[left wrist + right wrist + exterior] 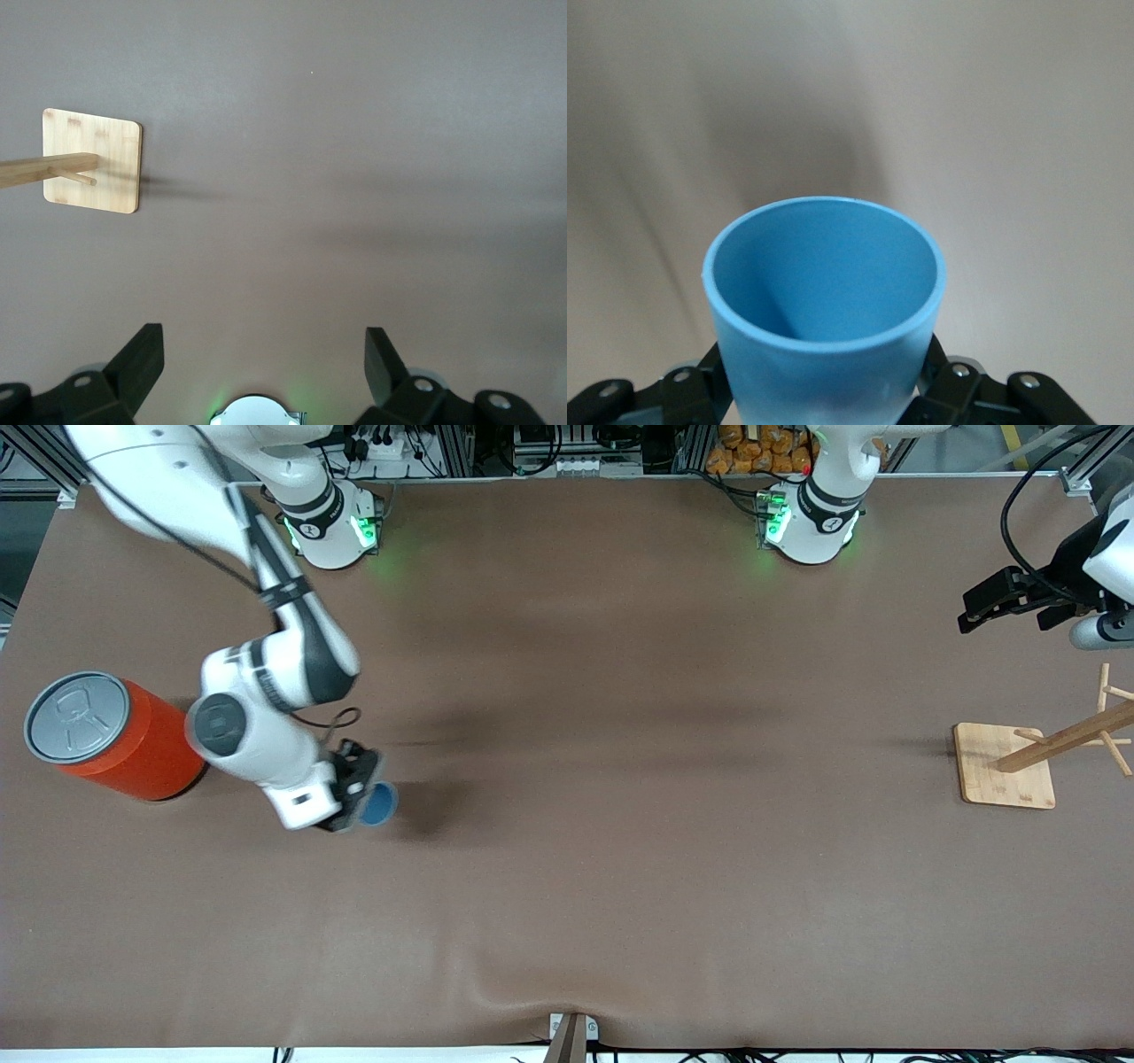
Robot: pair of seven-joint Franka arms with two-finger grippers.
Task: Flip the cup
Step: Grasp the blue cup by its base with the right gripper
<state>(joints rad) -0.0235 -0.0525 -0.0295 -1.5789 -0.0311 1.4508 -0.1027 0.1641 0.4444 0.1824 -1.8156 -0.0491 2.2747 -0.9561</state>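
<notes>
Right gripper (359,802) is clamped on the small light-blue tapered plastic cup (381,804), over the brown counter (620,868) at 3 o'clock from the orange can w/ grey lid (115,735). Left gripper (264,359) waits, jaws wide. No readable writing.

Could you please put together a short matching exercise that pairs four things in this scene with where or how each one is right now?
Things:
1. blue cup
2. orange can
3. wooden rack
4. left gripper

States:
A. stands at the left arm's end of the table
B. open, empty, waiting in the air above the wooden rack's end of the table
C. gripped by the right gripper, mouth showing
D. stands at the right arm's end of the table, grey lid up

Pairs: 1-C, 2-D, 3-A, 4-B
</notes>
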